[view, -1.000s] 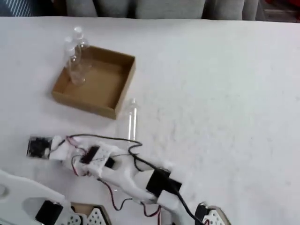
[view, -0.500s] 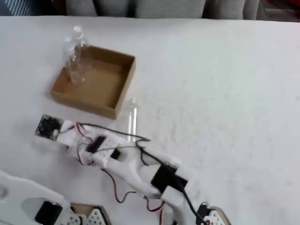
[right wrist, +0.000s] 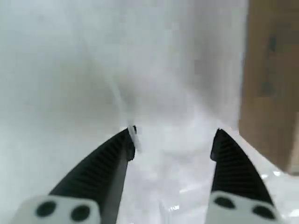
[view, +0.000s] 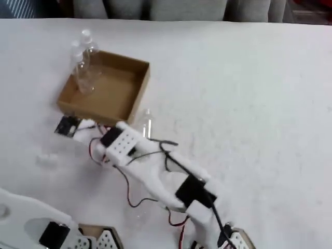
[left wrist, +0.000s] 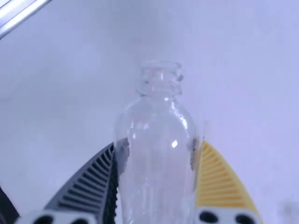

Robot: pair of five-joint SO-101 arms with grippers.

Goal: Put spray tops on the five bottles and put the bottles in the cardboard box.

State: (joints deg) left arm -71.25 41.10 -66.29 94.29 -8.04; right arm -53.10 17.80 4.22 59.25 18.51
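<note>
1. The left tool (left wrist: 157, 148) is clenched on a clear bottle (left wrist: 156, 116), one black finger and one yellow finger pressed against its sides; the bottle's neck is bare and open.
2. The right tool (right wrist: 174, 135) is released, its black fingers (right wrist: 110, 163) standing apart above the white surface (view: 249, 104); in the high view it (view: 67, 126) sits just beside the near left corner of the cardboard box (view: 136, 96).
3. Two bottles (view: 82, 65) with white tops stand upright in the box's far left corner.
4. Another bottle (view: 147, 122) lies on the surface by the box's near right corner, partly behind the right arm.
5. A small clear piece (view: 46, 158), possibly a spray top, lies on the surface near the right tool.
</note>
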